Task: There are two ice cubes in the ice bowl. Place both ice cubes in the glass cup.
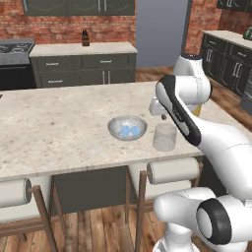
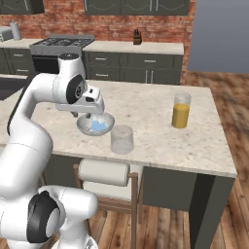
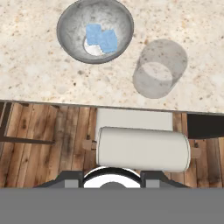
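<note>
- Hand view: ice bowl (image 3: 70,30) sits on speckled counter (image 3: 35,70), both ice cubes (image 3: 101,38) inside, touching each other near the bowl's centre.
- Glass cup (image 3: 159,68) stands upright just beside the bowl, apart from it, near the counter's front edge; nothing visible inside.
- Stool (image 3: 142,148) with a rolled white backrest sits below the counter edge, over wood floor (image 3: 43,144).
- Left base view: bowl (image 1: 127,127) mid-counter with light-blue cubes (image 1: 129,130) in it, cup (image 1: 165,137) just beside it toward the arm.
- Gripper (image 1: 164,117) is raised above the counter, behind the cup, holding nothing; fingertips mostly hidden by the hand, fingers spread apart.
- Right base view: gripper (image 2: 87,116) hangs over the far rim of the bowl (image 2: 92,127), not touching the cubes (image 2: 98,126).
- Cup (image 2: 122,139) stands near the counter's front edge.
- Glass of amber liquid (image 2: 181,110) stands well apart on the same counter.
- Stove (image 2: 61,44) and dark cabinets (image 2: 136,73) along the brick back wall.
</note>
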Robot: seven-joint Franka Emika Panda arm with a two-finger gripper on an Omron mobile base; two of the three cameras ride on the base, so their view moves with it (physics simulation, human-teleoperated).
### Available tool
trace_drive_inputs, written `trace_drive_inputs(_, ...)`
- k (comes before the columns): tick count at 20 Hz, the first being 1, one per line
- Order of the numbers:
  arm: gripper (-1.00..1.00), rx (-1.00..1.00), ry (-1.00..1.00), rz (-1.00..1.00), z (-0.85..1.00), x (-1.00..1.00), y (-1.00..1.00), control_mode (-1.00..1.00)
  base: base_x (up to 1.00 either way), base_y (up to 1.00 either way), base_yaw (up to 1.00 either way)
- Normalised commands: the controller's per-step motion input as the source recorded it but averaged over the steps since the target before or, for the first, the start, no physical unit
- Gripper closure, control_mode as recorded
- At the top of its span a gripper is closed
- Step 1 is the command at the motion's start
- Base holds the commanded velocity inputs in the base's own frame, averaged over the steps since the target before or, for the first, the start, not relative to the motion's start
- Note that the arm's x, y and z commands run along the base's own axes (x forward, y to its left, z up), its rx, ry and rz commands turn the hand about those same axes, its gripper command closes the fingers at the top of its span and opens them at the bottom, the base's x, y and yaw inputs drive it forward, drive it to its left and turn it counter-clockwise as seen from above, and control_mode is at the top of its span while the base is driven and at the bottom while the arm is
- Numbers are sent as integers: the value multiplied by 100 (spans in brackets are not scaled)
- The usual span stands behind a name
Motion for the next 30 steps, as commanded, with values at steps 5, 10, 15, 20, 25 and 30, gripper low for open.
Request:
trace_drive_inputs(5, -100, -6, -1, 0, 0, 3, 26, -100, 0, 0, 0)
trace_drive_inputs(10, -100, -2, 0, 0, 0, 0, 8, -100, 0, 0, 0)
trace_drive_inputs(15, -100, 0, 0, -9, 0, 36, 25, -100, 0, 0, 0)
trace_drive_inputs(20, -100, 0, 2, -6, 0, 25, 13, -100, 0, 0, 0)
trace_drive_inputs(25, -100, 0, 0, 0, 0, 0, 0, -100, 0, 0, 0)
trace_drive_inputs(30, -100, 0, 0, 0, 0, 7, -12, -100, 0, 0, 0)
